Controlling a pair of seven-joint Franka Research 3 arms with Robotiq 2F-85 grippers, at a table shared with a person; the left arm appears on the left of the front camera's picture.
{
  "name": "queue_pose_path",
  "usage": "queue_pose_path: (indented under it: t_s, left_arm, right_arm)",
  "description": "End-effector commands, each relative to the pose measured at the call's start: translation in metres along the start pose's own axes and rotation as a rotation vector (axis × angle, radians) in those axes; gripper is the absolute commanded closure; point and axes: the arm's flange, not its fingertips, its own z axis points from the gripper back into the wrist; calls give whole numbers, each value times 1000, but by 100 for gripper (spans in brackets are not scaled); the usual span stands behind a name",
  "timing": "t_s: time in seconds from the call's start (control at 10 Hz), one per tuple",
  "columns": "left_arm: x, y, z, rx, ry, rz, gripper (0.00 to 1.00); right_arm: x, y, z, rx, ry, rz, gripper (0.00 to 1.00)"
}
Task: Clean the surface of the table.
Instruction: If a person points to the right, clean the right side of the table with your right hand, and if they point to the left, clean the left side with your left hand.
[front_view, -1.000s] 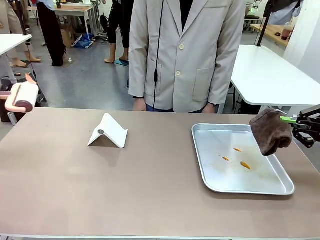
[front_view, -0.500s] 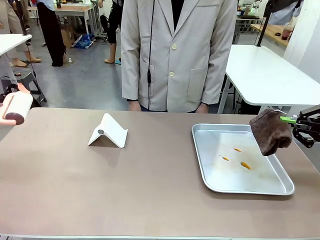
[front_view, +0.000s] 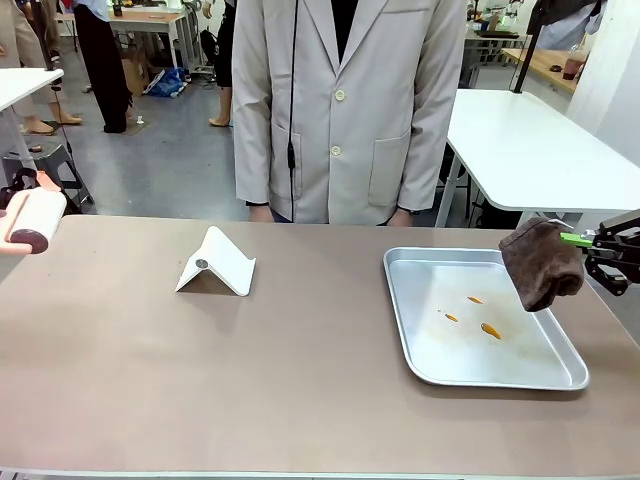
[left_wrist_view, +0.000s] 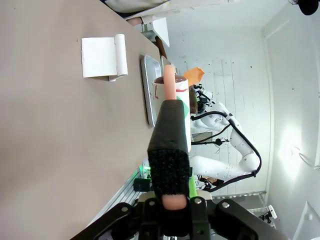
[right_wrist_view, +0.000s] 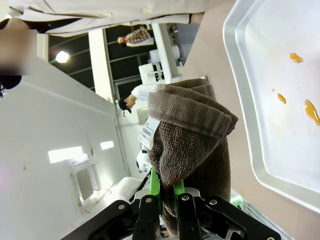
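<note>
Hands clamped shut: my left hand (left_wrist_view: 172, 215) has dipped the roller (front_view: 32, 220) toward the bench (front_view: 300, 380) edge; my right hand (front_view: 578, 239) holds the brown cloth (front_view: 540, 265) unmoved by the tray (front_view: 420, 350). Cleaning seems imminent.

Nothing legible in any view. Brown towel (right_wrist_view: 192, 135), clamped in the right gripper (right_wrist_view: 164, 189), carries a small white sewn-in tag (right_wrist_view: 148, 131) with lines of dark print, too small and tilted to read. Lint roller (left_wrist_view: 176, 97), pinched in the left gripper (left_wrist_view: 172, 202), shows a few red strokes and a green patch on its white wrap, partly hidden behind the handle; these cannot be resolved as letters or a logo.
</note>
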Motion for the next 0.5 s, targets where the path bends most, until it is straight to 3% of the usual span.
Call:
queue_pose_path:
  t_s: [0.0, 0.4]
  left_arm:
    - [2, -4, -1, -9, -13, -13, 100]
    - [2, -4, -1, -9, -13, -13, 100]
  right_arm:
    - [0, 3, 2, 10, -1, 5, 100]
    - [0, 3, 2, 10, -1, 5, 100]
